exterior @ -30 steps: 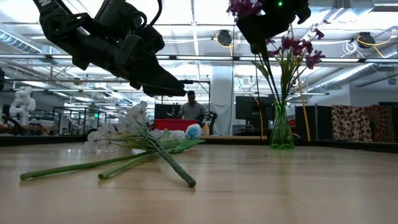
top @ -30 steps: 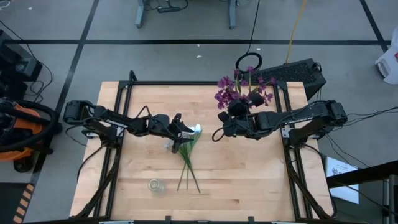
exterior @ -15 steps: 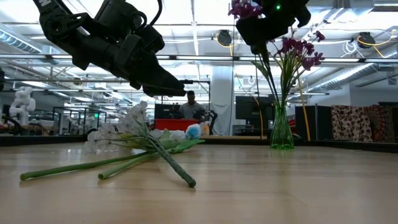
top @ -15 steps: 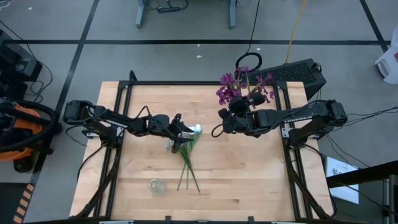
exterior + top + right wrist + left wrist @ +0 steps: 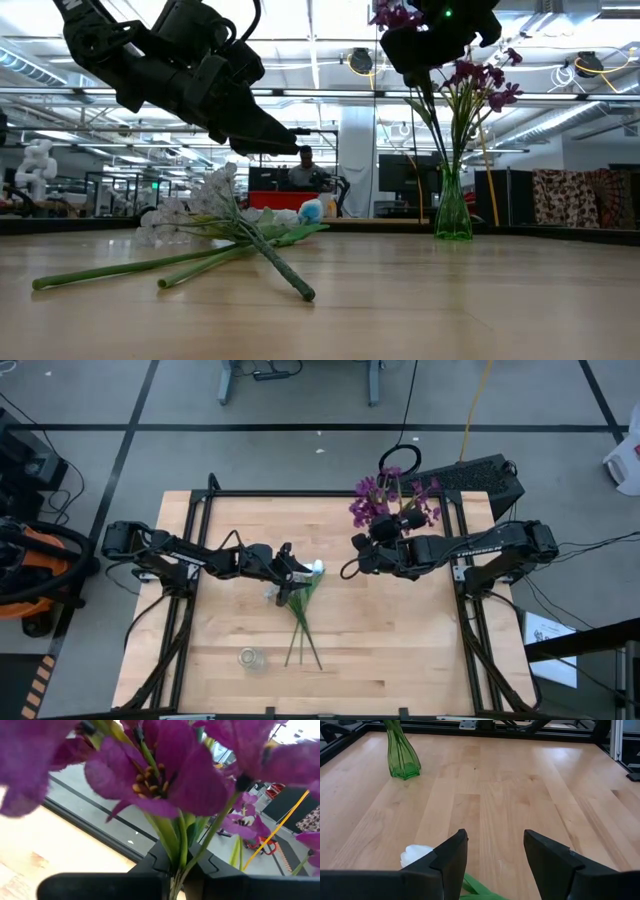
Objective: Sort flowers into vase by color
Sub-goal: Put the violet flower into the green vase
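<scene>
Several white and pale flowers (image 5: 300, 615) lie on the table in a loose bundle, blossoms (image 5: 200, 205) toward the far side and stems (image 5: 150, 265) toward the near edge. My left gripper (image 5: 303, 569) hovers open just above their blossoms; a white bud (image 5: 415, 855) shows beside its fingers. My right gripper (image 5: 358, 552) is shut on a purple flower (image 5: 364, 508), high up beside the green vase (image 5: 452, 208). That vase stands at the far right with purple flowers (image 5: 485, 85) in it. A small clear vase (image 5: 250, 657) stands near the near edge. My right gripper pinches the purple flower's green stem (image 5: 176, 862) between both fingers, just below the blossom (image 5: 160, 775). The flower is lifted clear, blossom up. Its stem (image 5: 435, 125) hangs down toward the green vase's mouth; whether its end is inside I cannot tell.
A black frame (image 5: 200, 500) runs along the table's edges. Bare wood (image 5: 400, 640) lies in front of the right arm. A person (image 5: 305, 175) sits in the room beyond the table.
My right gripper has carried the purple flower a little toward the green vase and the table's far right. The flowers on the table lie as before.
</scene>
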Controlling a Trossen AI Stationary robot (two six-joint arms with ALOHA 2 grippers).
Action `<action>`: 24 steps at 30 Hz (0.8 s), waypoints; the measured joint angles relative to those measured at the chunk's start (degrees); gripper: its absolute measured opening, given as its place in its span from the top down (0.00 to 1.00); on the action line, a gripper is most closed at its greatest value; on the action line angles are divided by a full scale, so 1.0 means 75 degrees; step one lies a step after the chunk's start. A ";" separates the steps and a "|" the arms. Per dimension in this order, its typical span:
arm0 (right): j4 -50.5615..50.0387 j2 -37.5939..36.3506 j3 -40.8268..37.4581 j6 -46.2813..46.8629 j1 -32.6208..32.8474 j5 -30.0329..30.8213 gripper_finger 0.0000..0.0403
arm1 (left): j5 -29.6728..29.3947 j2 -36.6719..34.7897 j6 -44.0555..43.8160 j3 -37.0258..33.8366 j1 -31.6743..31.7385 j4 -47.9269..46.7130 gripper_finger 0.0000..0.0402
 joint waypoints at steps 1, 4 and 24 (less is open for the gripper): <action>-0.0048 0.0000 -0.0003 0.0082 0.0003 -0.0028 0.95 | -0.0002 0.0000 -0.0006 0.0000 0.0000 0.0000 0.50; -0.0125 0.0000 -0.0003 0.0260 0.0003 -0.0125 0.92 | 0.0001 0.0000 -0.0007 0.0000 0.0000 0.0000 0.50; -0.0350 0.0003 -0.0006 0.0616 -0.0017 -0.0691 0.87 | 0.0001 0.0000 -0.0020 0.0000 0.0000 0.0000 0.50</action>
